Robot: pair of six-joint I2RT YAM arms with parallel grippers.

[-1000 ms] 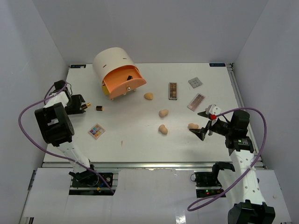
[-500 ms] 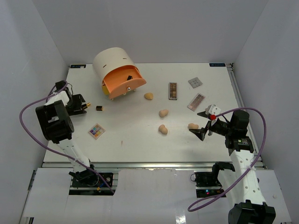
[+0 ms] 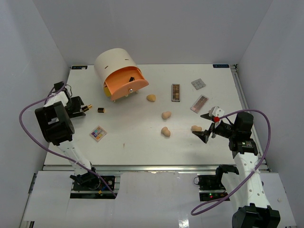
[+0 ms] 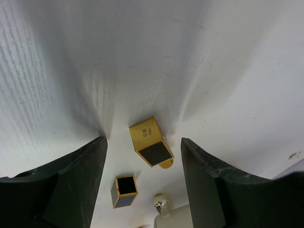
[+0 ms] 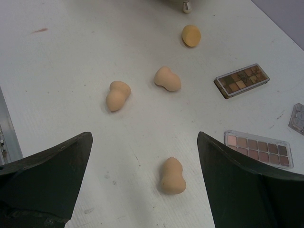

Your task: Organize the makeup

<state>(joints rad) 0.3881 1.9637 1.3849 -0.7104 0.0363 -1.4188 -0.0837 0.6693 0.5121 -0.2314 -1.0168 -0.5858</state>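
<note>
Left of the drawer unit [image 3: 116, 66] and a little toward the near edge, close to the left edge of the counter [image 3: 133, 145]: left tool [image 3: 84, 108], fingers spread wide, gripping nothing. Between those fingers, touching neither in the wrist view, a gold case [image 4: 151, 148] with a dark end, lying on the counter. Just beyond it, on the drawer unit's side, a small dark compact [image 4: 124, 190], apart from the case. Little room on the outer side, counter edge close by; bare counter between this tool and the drawer unit.

Nearer than the drawer unit, left of its open orange drawer [image 3: 126, 86], a small multicoloured palette [image 3: 98, 133] lying flat, with a wide bare stretch of counter to its right.

Far to the right of the drawer unit and nearer, close to the counter's right edge: right tool [image 3: 205, 127], likewise wide apart and empty. One tan sponge [image 3: 196, 128] on the counter inside the gap, clear of both fingers. Three more strung back toward the drawer unit, all apart from one another: second sponge [image 3: 165, 132], third sponge [image 3: 166, 115], and fourth sponge [image 3: 151, 98] just right of the orange drawer's front.

Right of the drawer unit, past the fourth sponge, a brown palette [image 3: 175, 92] lying flat. Farther right again, grey palette [image 3: 198, 84] toward the far edge and pink palette [image 3: 199, 103] nearer, neither touching anything, open counter around each.
</note>
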